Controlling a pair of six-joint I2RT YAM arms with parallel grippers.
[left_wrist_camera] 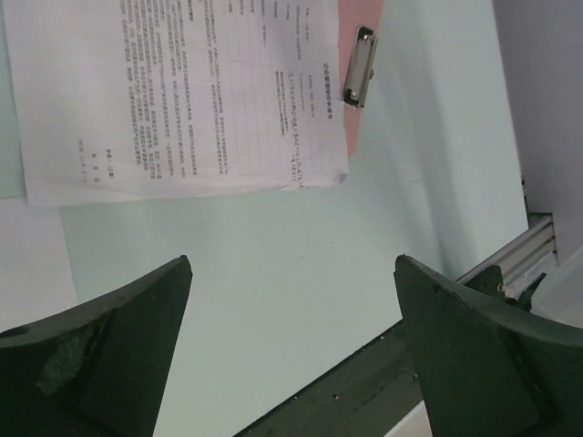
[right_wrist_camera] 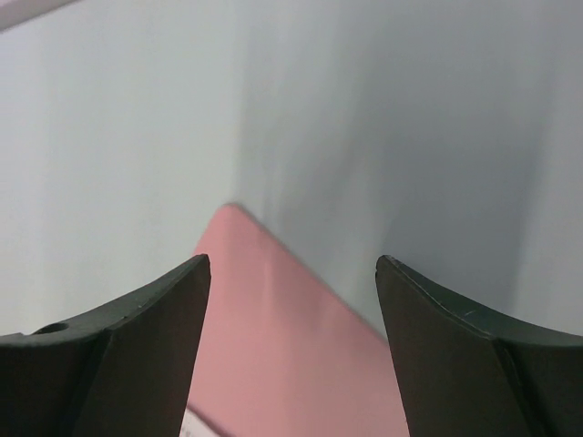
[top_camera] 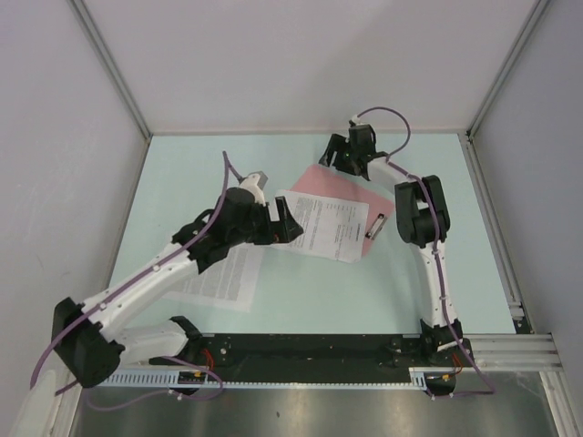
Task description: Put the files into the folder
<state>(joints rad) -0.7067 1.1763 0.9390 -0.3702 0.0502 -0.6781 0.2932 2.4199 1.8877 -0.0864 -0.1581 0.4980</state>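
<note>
Currently left gripper [left_wrist_camera: 291, 273], right gripper [right_wrist_camera: 291, 266] both hanging spread, empty; sheet [left_wrist_camera: 182, 100] lying askew on folder [right_wrist_camera: 282, 346]: light, floppy, slick. Pinching overhanging edge prob best.

Pale green table [top_camera: 319, 300] — pink folder [top_camera: 351, 189] flat at centre-back, loose printed sheet [top_camera: 223, 278] front-left.

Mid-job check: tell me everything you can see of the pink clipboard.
The pink clipboard is a flat, rigid-looking rectangle lying askew on the pale table. A small metal clip sits on its short edge toward the right arm. A printed sheet covers most of it, seemingly stopping short of the clip. The open right gripper hangs over its bare far corner; contact is unclear.
</note>
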